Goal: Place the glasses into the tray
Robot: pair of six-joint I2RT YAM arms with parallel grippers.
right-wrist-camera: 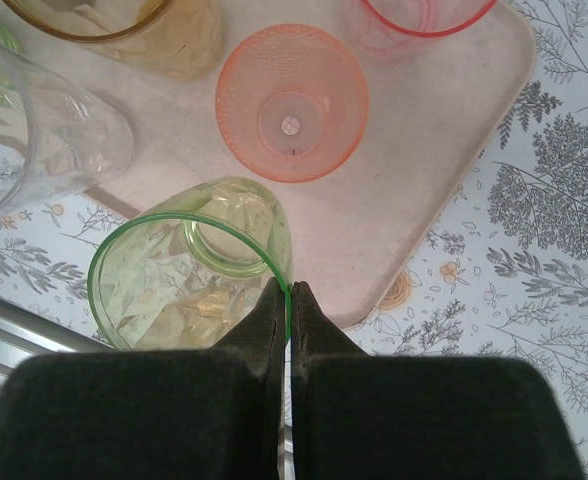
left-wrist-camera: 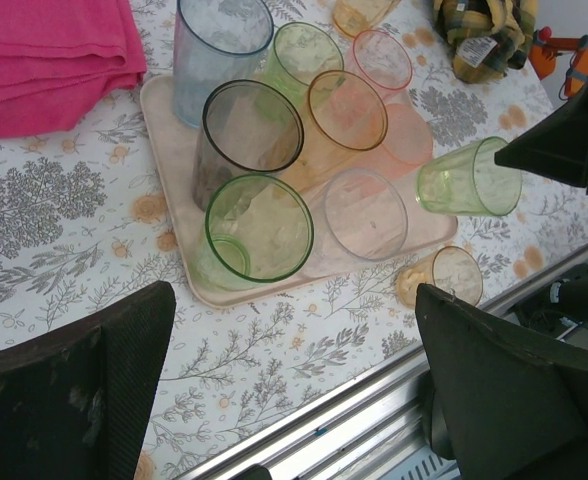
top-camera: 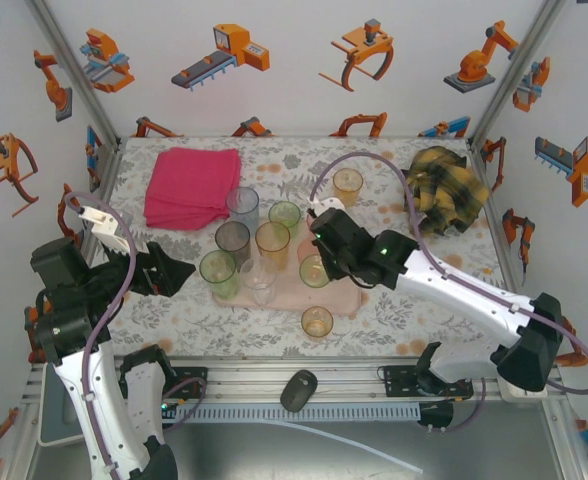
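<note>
The pale pink tray (top-camera: 349, 300) lies mid-table with several glasses standing on it: grey (top-camera: 232, 238), orange (top-camera: 272, 240), green (top-camera: 218, 270), clear (top-camera: 258, 276), pale blue (top-camera: 242, 204). My right gripper (right-wrist-camera: 290, 290) is shut on the rim of a tilted green glass (right-wrist-camera: 189, 290), held over the tray's near right corner (right-wrist-camera: 374, 290). An upright pink glass (right-wrist-camera: 291, 116) stands just beyond it. One orange glass (top-camera: 317, 322) sits on the table in front of the tray, another (top-camera: 348, 184) behind it. My left gripper (left-wrist-camera: 294, 400) hangs open and empty left of the tray.
A folded magenta cloth (top-camera: 192, 185) lies at the back left and a yellow-black plaid cloth (top-camera: 446, 188) at the back right. The aluminium rail (top-camera: 304, 375) runs along the table's near edge, with a dark object (top-camera: 298, 390) on it. Patterned walls enclose three sides.
</note>
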